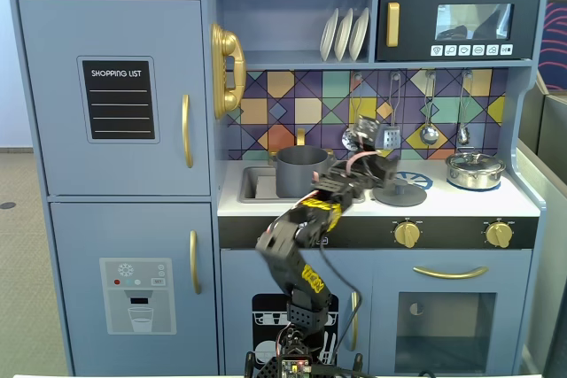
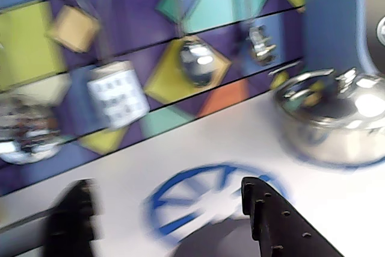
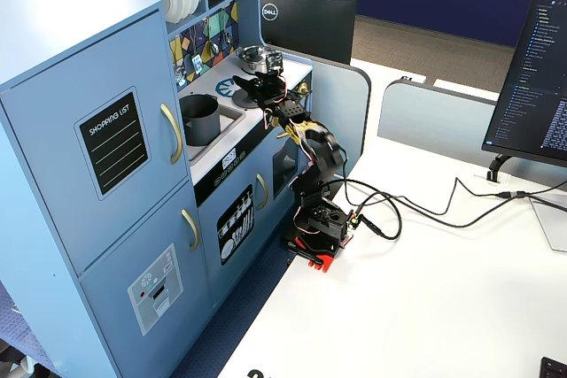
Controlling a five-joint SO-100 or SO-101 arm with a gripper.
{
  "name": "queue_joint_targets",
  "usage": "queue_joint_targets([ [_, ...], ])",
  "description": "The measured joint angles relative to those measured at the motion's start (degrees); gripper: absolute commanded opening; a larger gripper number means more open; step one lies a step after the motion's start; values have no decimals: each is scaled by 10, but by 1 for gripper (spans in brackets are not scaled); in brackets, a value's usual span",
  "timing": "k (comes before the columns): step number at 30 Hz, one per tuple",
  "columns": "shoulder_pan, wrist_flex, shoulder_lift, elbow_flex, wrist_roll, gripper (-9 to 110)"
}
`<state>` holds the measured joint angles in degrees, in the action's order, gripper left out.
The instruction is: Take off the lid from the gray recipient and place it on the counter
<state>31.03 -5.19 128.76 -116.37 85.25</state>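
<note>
Pot (image 1: 301, 171): centre frame, open, your lid (image 1: 400, 193) already off.
Lid: flat on counter (image 1: 461, 201).
Gripper (image 1: 376, 165): fingers apart, empty; you only retreat.

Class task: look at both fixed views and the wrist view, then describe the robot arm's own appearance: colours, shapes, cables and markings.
The jointed black plastic arm carries yellow patches with dark markings on its segments. Its base shows a red part, and thin black cables trail away across the white desk. A pinkish wire loops near the wrist. The black two-finger tool has flat fingers dotted with small holes.

Arm (image 1: 297, 245) bent forward, claw (image 2: 180, 221) jaws parted, empty
</note>
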Motion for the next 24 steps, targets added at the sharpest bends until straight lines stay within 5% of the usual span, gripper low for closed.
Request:
queue_joint_targets([
  [7, -127, -464, 298, -29, -30, 0],
  [11, -191, -617, 403, -100, -22, 0],
  [17, -283, -674, 470, -267, -37, 0],
  [24, -320, -606, 491, -473, -59, 0],
])
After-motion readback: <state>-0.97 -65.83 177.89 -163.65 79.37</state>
